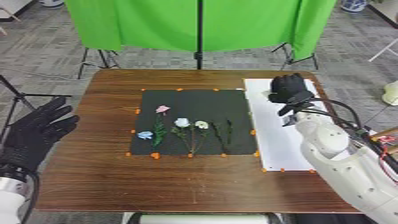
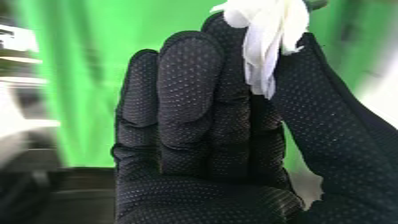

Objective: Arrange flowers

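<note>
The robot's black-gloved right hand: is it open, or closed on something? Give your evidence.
Closed on something: the right hand pinches a white flower with long, soft petals between its thumb and fingers.

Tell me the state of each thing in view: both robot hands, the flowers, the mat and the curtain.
Left robot hand, open
Right robot hand, pinching a flower
White long-petalled flower, pinched, petals drooping
Small pink flower, lying down
Pale blue flower, lying down
Two round white flowers, lying down
Square black mat, spread flat
Bright green cloth curtain, hanging
</note>
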`<state>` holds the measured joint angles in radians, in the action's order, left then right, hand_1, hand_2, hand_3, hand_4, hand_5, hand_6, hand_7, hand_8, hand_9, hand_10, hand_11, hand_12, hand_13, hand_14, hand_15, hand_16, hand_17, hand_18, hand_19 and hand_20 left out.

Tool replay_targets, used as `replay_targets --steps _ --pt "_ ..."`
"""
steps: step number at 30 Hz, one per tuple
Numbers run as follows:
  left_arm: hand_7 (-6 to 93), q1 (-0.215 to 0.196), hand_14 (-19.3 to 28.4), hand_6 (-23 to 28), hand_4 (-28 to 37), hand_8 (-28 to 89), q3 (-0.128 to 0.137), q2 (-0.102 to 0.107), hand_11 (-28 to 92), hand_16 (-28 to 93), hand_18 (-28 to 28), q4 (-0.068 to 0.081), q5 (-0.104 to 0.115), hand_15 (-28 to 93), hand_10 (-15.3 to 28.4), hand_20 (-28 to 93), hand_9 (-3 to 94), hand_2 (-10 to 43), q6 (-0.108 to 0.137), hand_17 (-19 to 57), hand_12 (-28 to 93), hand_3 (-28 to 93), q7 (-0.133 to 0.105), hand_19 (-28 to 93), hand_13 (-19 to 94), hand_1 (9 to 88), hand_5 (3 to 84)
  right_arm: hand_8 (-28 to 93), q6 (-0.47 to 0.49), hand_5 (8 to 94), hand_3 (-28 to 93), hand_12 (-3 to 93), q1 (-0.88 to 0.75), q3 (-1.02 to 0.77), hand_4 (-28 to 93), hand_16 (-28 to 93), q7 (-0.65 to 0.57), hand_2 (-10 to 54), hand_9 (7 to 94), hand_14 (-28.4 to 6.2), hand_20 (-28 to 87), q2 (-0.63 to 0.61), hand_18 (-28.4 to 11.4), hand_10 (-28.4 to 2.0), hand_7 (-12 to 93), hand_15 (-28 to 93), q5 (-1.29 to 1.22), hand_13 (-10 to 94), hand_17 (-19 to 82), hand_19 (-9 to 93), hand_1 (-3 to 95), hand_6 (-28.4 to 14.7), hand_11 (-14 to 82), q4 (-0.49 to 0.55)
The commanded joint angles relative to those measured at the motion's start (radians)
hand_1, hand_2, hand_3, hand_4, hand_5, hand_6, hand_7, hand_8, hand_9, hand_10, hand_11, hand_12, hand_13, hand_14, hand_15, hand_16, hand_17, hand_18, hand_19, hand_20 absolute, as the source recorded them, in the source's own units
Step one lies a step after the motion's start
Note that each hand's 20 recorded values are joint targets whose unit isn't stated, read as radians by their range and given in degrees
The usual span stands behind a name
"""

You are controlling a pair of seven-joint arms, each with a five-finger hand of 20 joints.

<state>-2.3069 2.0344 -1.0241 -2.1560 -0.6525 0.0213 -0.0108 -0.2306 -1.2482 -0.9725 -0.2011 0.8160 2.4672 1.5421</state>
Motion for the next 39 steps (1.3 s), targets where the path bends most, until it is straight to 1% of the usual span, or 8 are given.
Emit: replay_targets --steps 1,3,7,11,21,29,32,39 --pt "15.7 0.015 14.9 3.4 -25.3 -10 -0.018 0.001 21 -5 21.3 0.012 -0.006 45 11.9 8 30.9 4.9 -0.012 -6.8 9 72 0.023 53 27 25.8 36.7 -7 0.056 72.1 83 43.0 0.117 0.126 -28 33 0.108 -9.1 89.1 0.0 28 0.137 -14.1 -1.3 45 52 0.113 75 27 73 46.4 5.9 16.5 -0.003" --pt "15.6 0.02 15.0 3.4 -25.1 -10 -0.02 0.002 21 -5 21.3 0.013 -0.009 45 11.8 8 30.8 4.9 -0.016 -6.8 9 72 0.024 53 27 25.7 36.6 -7 0.057 71.8 83 43.0 0.133 0.144 -28 33 0.113 -9.0 88.9 0.0 28 0.145 -14.2 -1.5 46 51 0.127 74 27 73 46.3 5.9 16.1 -0.028" --pt "15.5 -0.001 15.0 3.5 -25.0 -10 -0.013 -0.007 21 -5 21.3 0.005 -0.005 46 11.8 8 30.7 4.9 -0.006 -6.9 9 72 0.016 53 26 25.8 36.6 -8 0.055 71.5 83 43.0 0.166 0.181 -28 34 0.117 -8.8 88.8 0.0 28 0.16 -14.1 -1.6 46 51 0.139 74 27 73 46.4 6.0 15.4 -0.077" --pt "15.4 -0.001 15.1 3.4 -24.7 -9 -0.012 -0.01 21 -5 21.4 0.004 -0.007 46 11.8 8 30.8 4.9 -0.005 -6.9 9 72 0.018 54 26 25.7 36.6 -8 0.059 71.1 83 43.0 0.181 0.208 -28 34 0.125 -8.7 88.7 0.1 28 0.163 -14.1 -1.8 46 50 0.167 74 27 72 46.4 6.0 15.3 -0.112" --pt "15.2 0.001 15.1 3.4 -24.7 -9 -0.01 -0.006 21 -5 21.3 0.006 -0.005 45 11.8 8 30.8 4.9 -0.002 -7.0 9 72 0.012 54 26 25.7 36.5 -9 0.074 70.9 82 42.9 0.153 0.225 -28 34 0.16 -8.4 88.3 0.2 29 0.13 -14.1 -1.7 46 50 0.169 74 26 72 46.4 6.0 15.0 -0.083" --pt "15.4 0.011 15.1 3.3 -24.7 -9 -0.014 -0.007 21 -5 21.2 0.007 -0.006 45 11.7 8 30.8 4.8 -0.006 -7.0 9 72 0.017 53 26 25.6 36.4 -9 0.022 69.2 82 43.2 0.159 0.256 -28 34 0.157 -7.7 87.5 0.2 30 0.15 -14.2 -1.6 47 50 0.164 73 26 72 45.8 6.5 14.5 -0.111" --pt "15.4 0.012 15.0 3.3 -24.6 -9 -0.019 -0.006 21 -5 21.2 0.008 -0.006 45 11.7 8 30.8 4.9 -0.006 -7.0 9 72 0.015 53 26 25.5 36.4 -9 -0.083 69.0 82 42.8 0.157 0.279 -28 34 0.136 -7.6 87.5 0.0 30 0.153 -14.2 -1.7 47 50 0.156 73 26 72 45.7 6.6 14.6 -0.137" --pt "15.4 0.006 15.0 3.3 -24.7 -10 -0.016 -0.007 21 -5 21.2 0.006 -0.006 45 11.8 8 30.9 4.9 0.0 -7.0 9 72 0.015 53 26 25.6 36.4 -9 -0.056 69.2 82 42.5 0.132 0.26 -28 34 0.165 -7.6 87.3 0.0 31 0.145 -14.2 -1.9 47 50 0.163 73 26 73 45.6 6.6 15.8 -0.119"
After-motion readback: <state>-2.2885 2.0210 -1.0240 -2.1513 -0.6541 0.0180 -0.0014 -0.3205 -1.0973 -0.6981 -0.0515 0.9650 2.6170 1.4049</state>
